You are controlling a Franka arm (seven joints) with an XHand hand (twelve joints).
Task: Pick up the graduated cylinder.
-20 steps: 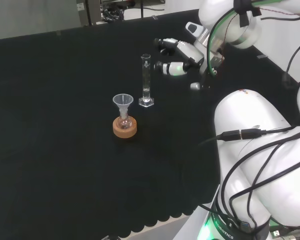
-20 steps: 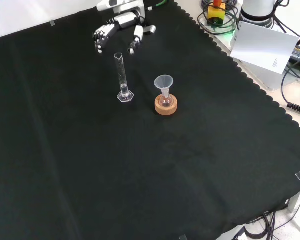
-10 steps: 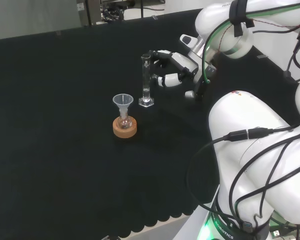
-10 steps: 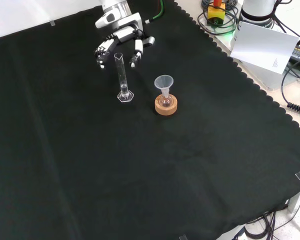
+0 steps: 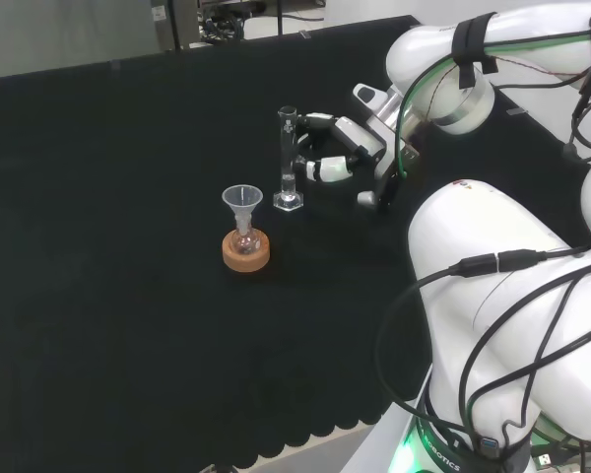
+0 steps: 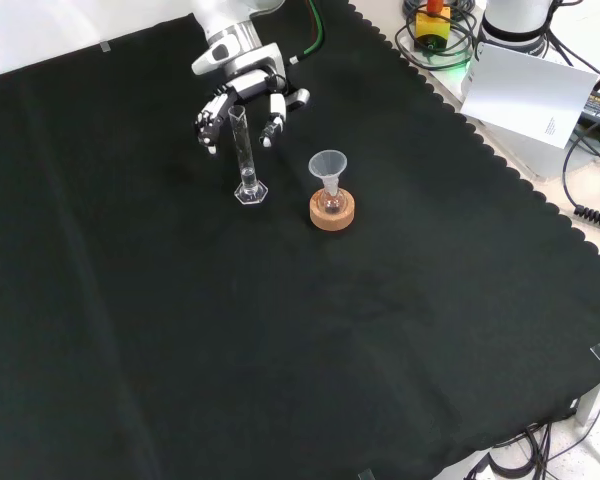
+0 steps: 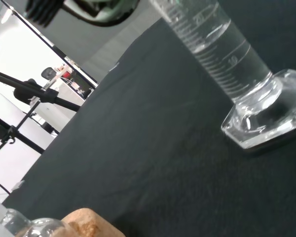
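Closing in over the last second, the hand (image 6: pixel 242 97) now brackets the upright graduated cylinder (image 6: pixel 246 158) with spread fingers, not yet gripping; the cylinder stands on the bench (image 6: pixel 280 330) left of the cork-ringed flask (image 6: pixel 332 208) in the front view.

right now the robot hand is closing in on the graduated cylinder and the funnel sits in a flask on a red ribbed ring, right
Not quite: the ring is cork, as the front view shows. The rest holds: the robot hand is at the graduated cylinder, and the funnel sits in the flask.
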